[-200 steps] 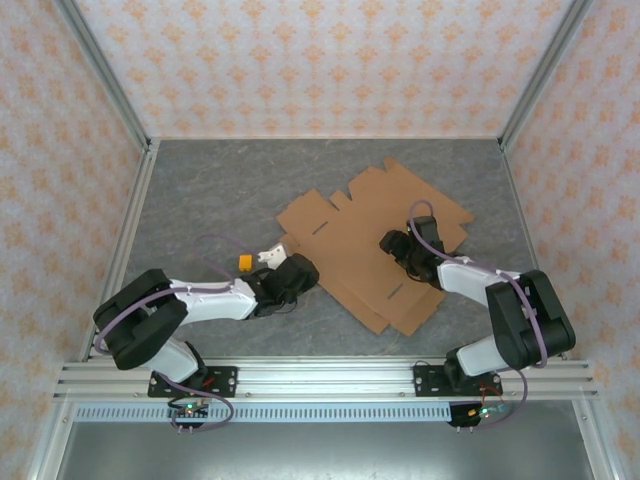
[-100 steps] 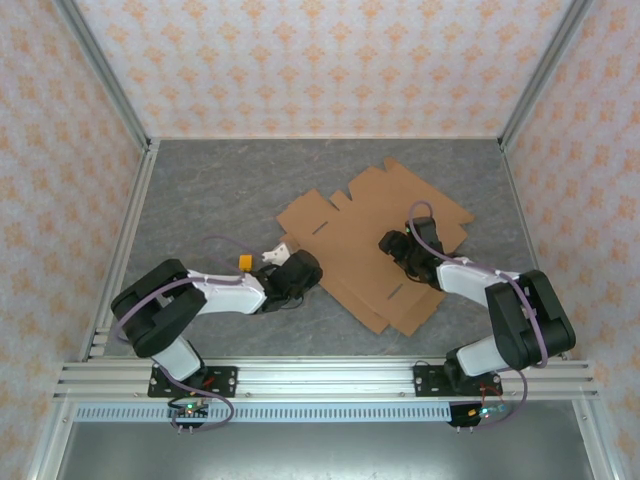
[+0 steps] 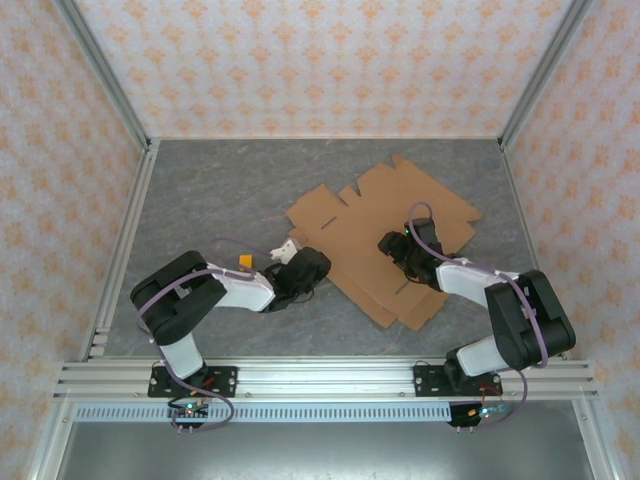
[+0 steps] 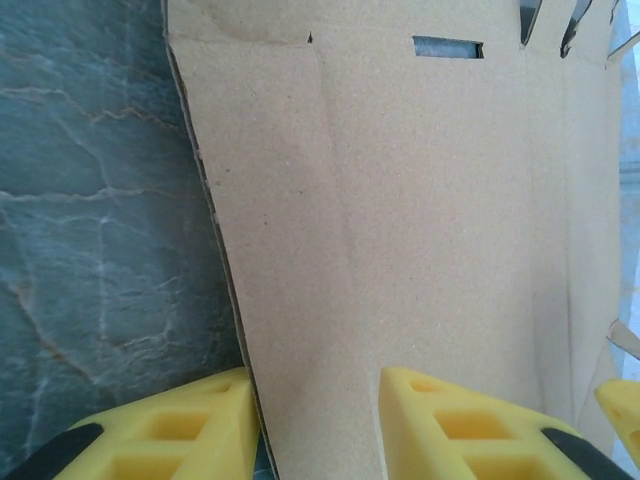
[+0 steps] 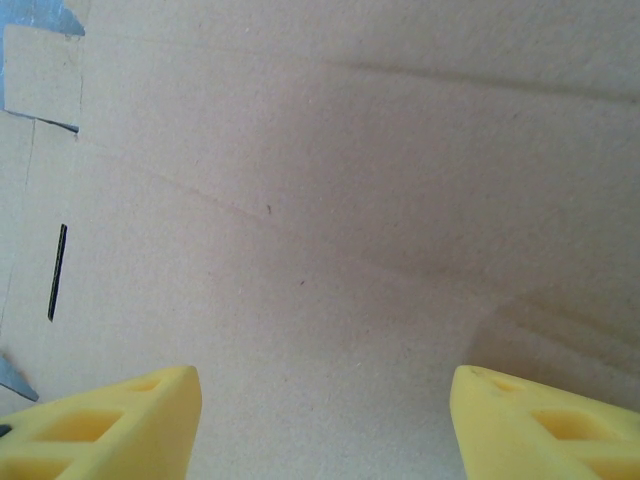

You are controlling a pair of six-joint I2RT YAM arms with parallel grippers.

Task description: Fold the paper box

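Box [image 3: 385, 240] isn't a box yet: one flat brown die-cut sheet on the table [image 3: 200, 200], centre to right of centre, turned on a slant to both arms. No flap stands up that I can see, so the folding looks barely begun, imo.

L gripper [image 3: 318, 268] sits low at the sheet's near-left edge. That edge runs far-left to near-right across the table. Through the L wrist cam the edge goes straight up btwn the fingers [image 4: 450, 425], one over bare table, the other over card. They're apart w/ a clear gap, straddling the edge, nothing pinched.

A crease [image 4: 340, 230] runs roughly parallel to the edge, just inboard, w/ a slot [image 4: 447, 46] further along. So the strip btwn edge and crease lies dead ahead of the L fingers, lengthways along their line of sight. I'd guess that strip is what gets lifted, hinging on the crease toward the sheet's middle.

R gripper [image 3: 392, 243] is over the middle of the sheet, well in from any edge. Its fingers are spread wide, released, w/ flat card beyond them. It looks placed to pin the sheet down, but I can't tell if it touches.

L arm is plainly the nearer to that edge; R is nearer the far flaps. The risk is the sheet skating off rather than bending if the middle isn't held.

A small orange bit [image 3: 245, 262] lies beside the L arm, apart from the sheet.
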